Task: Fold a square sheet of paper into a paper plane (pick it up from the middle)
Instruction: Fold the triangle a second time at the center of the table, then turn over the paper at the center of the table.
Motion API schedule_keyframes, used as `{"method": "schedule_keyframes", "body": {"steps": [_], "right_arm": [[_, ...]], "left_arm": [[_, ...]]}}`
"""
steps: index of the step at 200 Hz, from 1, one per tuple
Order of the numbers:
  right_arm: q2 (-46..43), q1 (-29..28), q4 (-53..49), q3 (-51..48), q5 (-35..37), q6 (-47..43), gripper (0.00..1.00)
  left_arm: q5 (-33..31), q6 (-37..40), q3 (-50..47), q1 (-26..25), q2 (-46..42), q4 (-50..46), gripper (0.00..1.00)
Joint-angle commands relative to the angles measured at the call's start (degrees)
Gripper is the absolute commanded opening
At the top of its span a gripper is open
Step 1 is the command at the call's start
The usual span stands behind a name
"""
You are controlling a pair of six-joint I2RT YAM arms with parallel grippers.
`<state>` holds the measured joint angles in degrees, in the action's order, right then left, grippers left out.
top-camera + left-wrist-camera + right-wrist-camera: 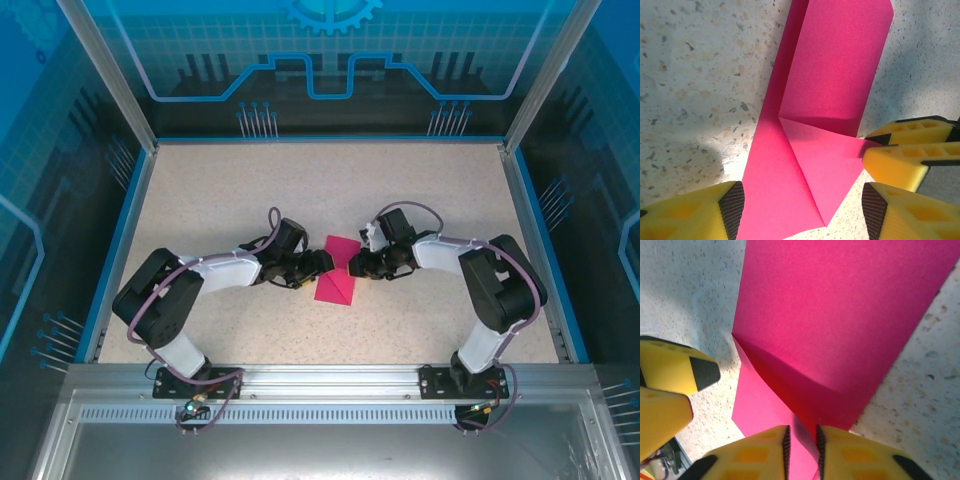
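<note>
Nearest, the two arms were bolted to the grey aluminium rail [330,378] at the table's front edge and reached inward until their tools almost met. The left tool [803,212] stood wide, its black pads on either side of the near end of the thin magenta-pink square sheet of paper [835,65]. Whether the pads touched the sheet could not be told. The right tool [802,444] was narrowed to a slit, with an edge of the sheet caught between its yellow fingers [755,455].

The sheet lay at the middle of the speckled beige table [420,190], between the two tools. It was partly folded, with a diagonal crease across it and one flap standing a little off the surface.

Paper like this would probably be very light, limp and easily wrinkled or torn. It would likely slide on the smooth table and sag from a single pinch. The best holds looked to be edges and corners close to an existing crease, with the other tool pressing the rest flat.

Working so close together, each tool seemed the main obstacle to the other. Beyond them the table ran out to the blue-framed transparent walls [330,100].
</note>
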<state>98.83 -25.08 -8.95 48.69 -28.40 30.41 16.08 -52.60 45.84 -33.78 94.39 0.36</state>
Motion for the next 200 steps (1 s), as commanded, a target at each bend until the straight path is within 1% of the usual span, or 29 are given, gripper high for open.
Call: {"method": "schedule_keyframes", "body": {"steps": [1,12,45,95,149,168,178,200], "right_arm": [[1.01,0.65,0.51,1.32,-1.39,-0.48,0.15],[0.89,0.95,0.59,1.08,-1.05,-0.27,0.11],[0.31,2.03,1.14,0.07,-0.38,0.32,0.08],[0.05,2.49,1.48,-0.66,-0.7,0.5,0.08],[-0.62,2.63,1.22,-1.16,-0.7,0.29,0.1],[-0.99,2.68,1.31,-1.48,-0.89,0.39,0.11],[-1.5,2.89,1.55,-1.81,-0.95,0.66,0.14],[-3.79,3.33,2.03,-2.77,-0.44,1.65,0.28]], "left_arm": [[2.96,-0.32,-0.66,-0.14,0.33,2.2,0.66],[4.6,-0.29,-0.76,-0.06,0.9,3.87,0.66],[7.89,-0.35,-1.08,-0.07,2.41,7.73,0.62],[11.65,-0.33,-0.68,-0.06,5.54,12.03,0.57],[13.36,-1.43,0.8,-0.13,8.42,14.62,0.44],[13.4,-1.96,1.12,-0.08,9.18,15.39,0.4],[13.39,-2.28,1.14,-0.1,9.6,15.98,0.37],[13.49,-2.6,1.0,-0.11,10.0,17.29,0.32]]}}
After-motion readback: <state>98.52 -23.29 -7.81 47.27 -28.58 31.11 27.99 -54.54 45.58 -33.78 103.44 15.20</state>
